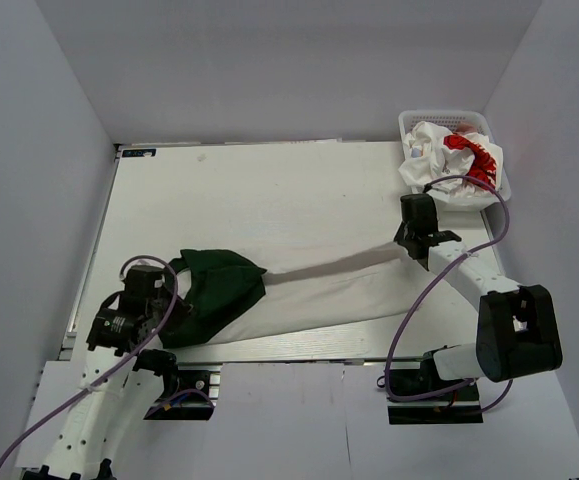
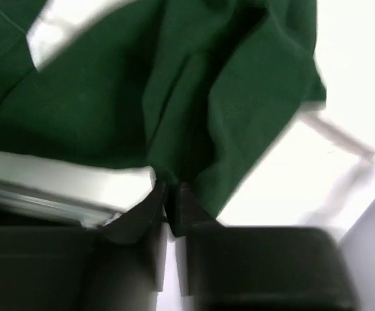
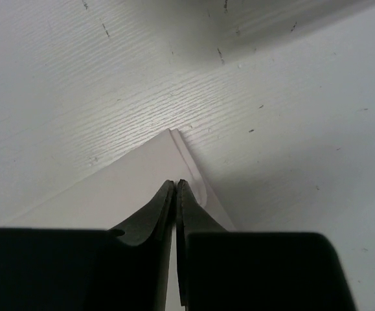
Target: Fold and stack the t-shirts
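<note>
White green-sleeved shirt (image 1: 339, 290) stretched across near side of table (image 1: 249, 190). left gripper (image 2: 168, 191) pinched closed on green sleeve, right gripper (image 3: 175, 184) pinched closed on white corner. Second, red-print shirt (image 1: 454, 160) crumpled in basket (image 1: 409, 120), far right

Green cloth (image 2: 193, 84) blurred, cropped at the top edge; illegible print on the crumpled shirt (image 1: 434, 160)
</note>
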